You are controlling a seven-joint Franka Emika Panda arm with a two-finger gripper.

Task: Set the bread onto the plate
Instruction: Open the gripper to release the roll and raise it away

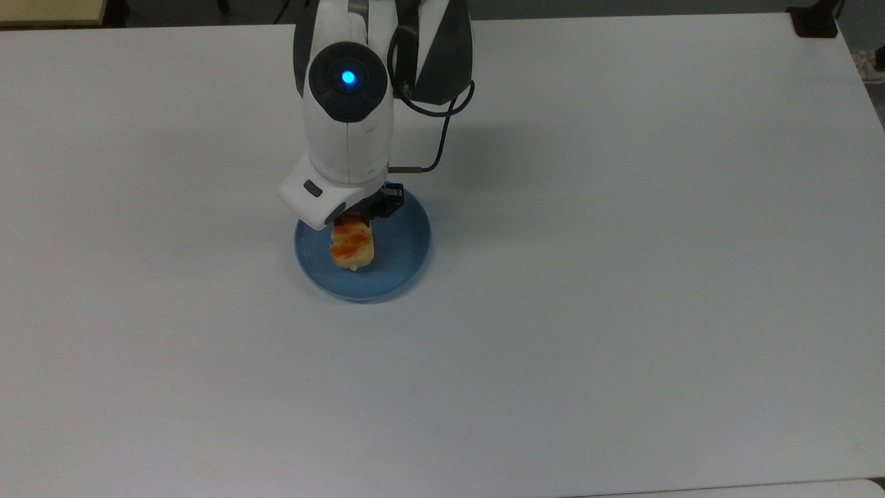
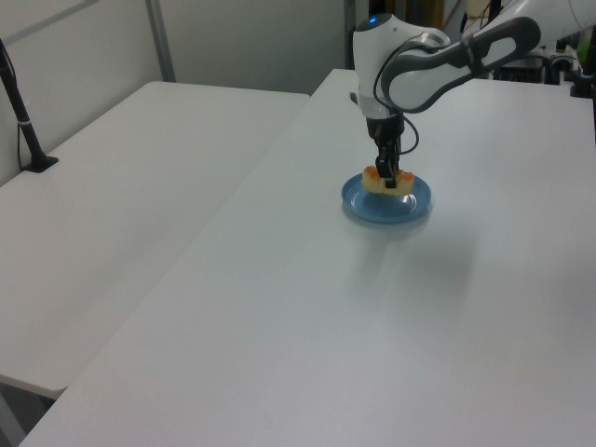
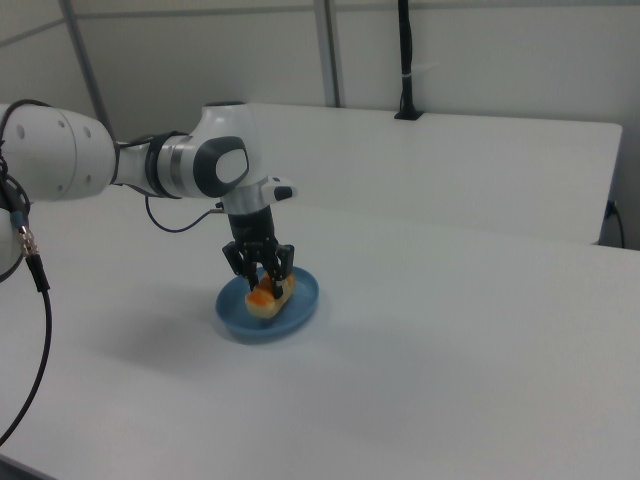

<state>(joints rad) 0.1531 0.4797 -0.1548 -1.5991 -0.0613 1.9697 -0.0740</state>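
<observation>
bread (image 1: 352, 247) is sitting low over the blue plate (image 1: 408, 259) on the white table (image 1: 622, 277), and i am seeing my claw (image 3: 262, 279) pinching its middle from above.

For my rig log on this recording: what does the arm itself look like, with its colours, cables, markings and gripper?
The arm has glossy white rounded shells with dark grey to black joint sections. A round dark cap on it carries a lit blue light. A thin black cable loops along its side. A white block sits at the wrist above the black two-finger gripper.
</observation>
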